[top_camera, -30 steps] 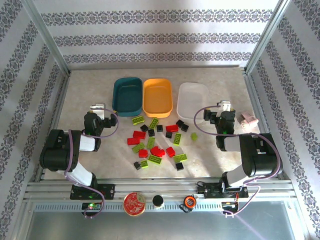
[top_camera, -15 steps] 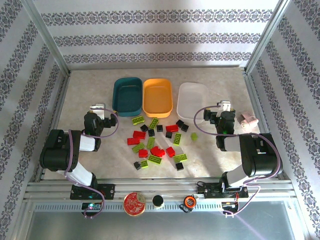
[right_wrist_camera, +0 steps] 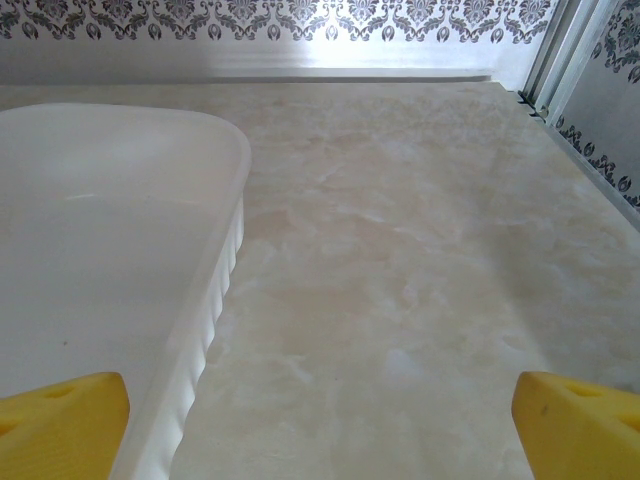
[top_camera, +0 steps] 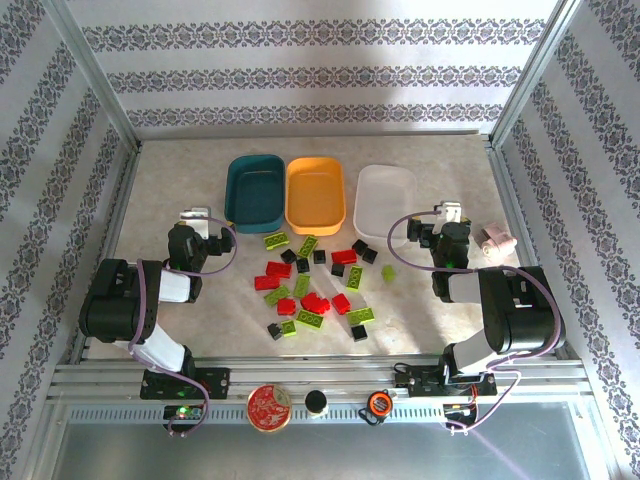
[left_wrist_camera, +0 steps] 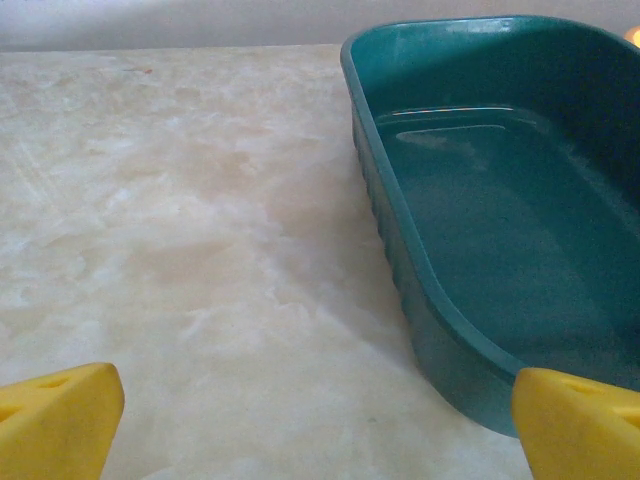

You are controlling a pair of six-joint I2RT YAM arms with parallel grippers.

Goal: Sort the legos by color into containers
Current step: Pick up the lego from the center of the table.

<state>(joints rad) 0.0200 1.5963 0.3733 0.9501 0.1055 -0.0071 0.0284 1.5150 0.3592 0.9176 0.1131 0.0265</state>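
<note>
The legos lie loose in the middle of the table: red ones point(top_camera: 315, 302), lime green ones point(top_camera: 275, 240) and black ones point(top_camera: 319, 256). Behind them stand three containers side by side: a dark teal tray point(top_camera: 254, 190), an orange tray point(top_camera: 315, 195) and a white tray point(top_camera: 384, 200), each with nothing in it. My left gripper point(top_camera: 196, 216) rests low, left of the teal tray point(left_wrist_camera: 400, 250), open, its yellow fingertips point(left_wrist_camera: 55, 420) wide apart over bare table. My right gripper point(top_camera: 450, 213) sits just right of the white tray point(right_wrist_camera: 110, 250), open too, with nothing between its fingertips point(right_wrist_camera: 585, 425).
A pink-and-white roll point(top_camera: 497, 240) lies at the right edge, next to the right arm. On the front rail sit a round red patterned disc point(top_camera: 269, 407), a black knob point(top_camera: 316, 402) and a small orange part point(top_camera: 377, 404). Patterned walls and metal posts enclose the table.
</note>
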